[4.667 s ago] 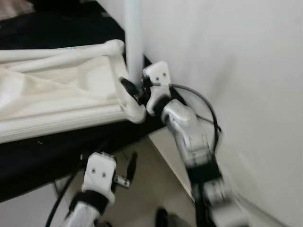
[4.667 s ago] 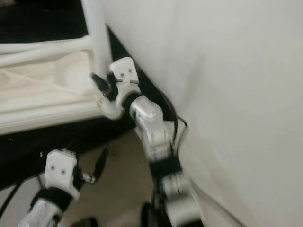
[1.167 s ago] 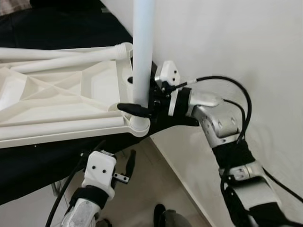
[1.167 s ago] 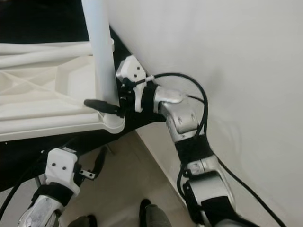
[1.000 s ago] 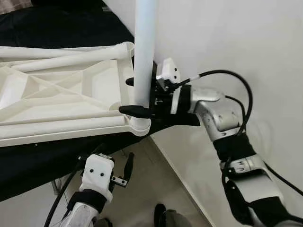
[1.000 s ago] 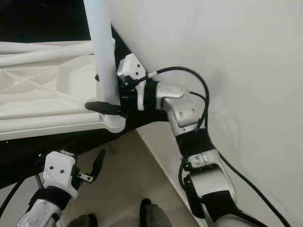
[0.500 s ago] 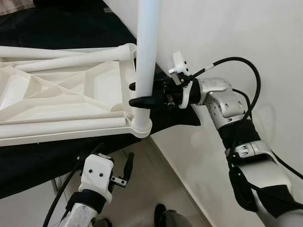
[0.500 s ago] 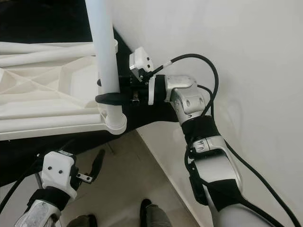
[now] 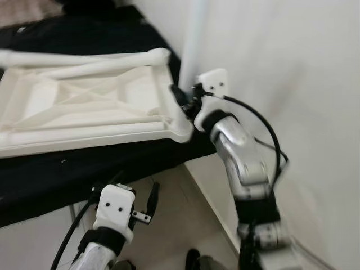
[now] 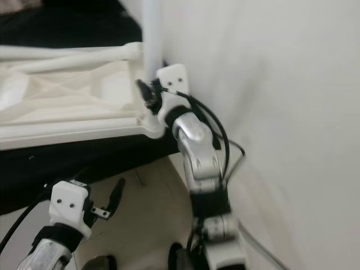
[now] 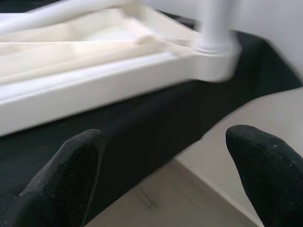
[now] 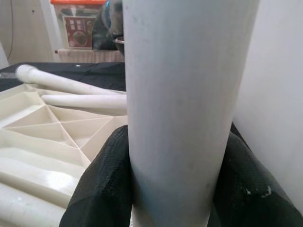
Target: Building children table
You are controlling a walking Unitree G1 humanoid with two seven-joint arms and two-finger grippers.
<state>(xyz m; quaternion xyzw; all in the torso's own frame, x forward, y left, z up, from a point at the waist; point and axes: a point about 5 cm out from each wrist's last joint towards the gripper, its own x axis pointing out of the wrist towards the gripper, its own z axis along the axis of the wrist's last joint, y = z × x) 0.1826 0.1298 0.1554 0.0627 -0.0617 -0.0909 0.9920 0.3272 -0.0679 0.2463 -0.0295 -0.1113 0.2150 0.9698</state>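
Right now my right gripper point(image 12: 173, 184) is clamped on the white leg point(image 12: 184, 94), a black finger point(image 12: 102, 184) pressed to each side of the tube. That leg stands upright in the near right corner of the tabletop point(image 9: 84, 107), which lies upside down with its ribbed underside showing, on a black cloth point(image 9: 84, 163). In the head views my right wrist point(image 9: 211, 90) sits just beside that corner, hard against the white wall point(image 9: 304, 84), and its cable point(image 9: 264, 135) loops out toward the wall; both of these pictures are somewhat blurred.

Two loose legs point(image 12: 71, 85) lie flat along the tabletop's far side, one resting in the tray and one on the rim. My arm and the wall hem the corner in on the right.

My left gripper point(image 11: 165, 175) is held a little above the table top's height, in front of the cloth's edge and over the pale floor point(image 9: 169, 225), its fingers point(image 11: 61, 175) spread wide and holding nothing. From its wrist I look across and slightly down at the tabletop's near edge and the corner socket point(image 11: 215, 52) where the leg meets it, which my right wrist partly hides from the head. My right wrist view takes in a red-lidded box point(image 12: 80, 23) far across the room. At the bottom of the left eye view a dark shoe-like shape point(image 9: 194, 260) sits on the floor; I cannot tell what it is.
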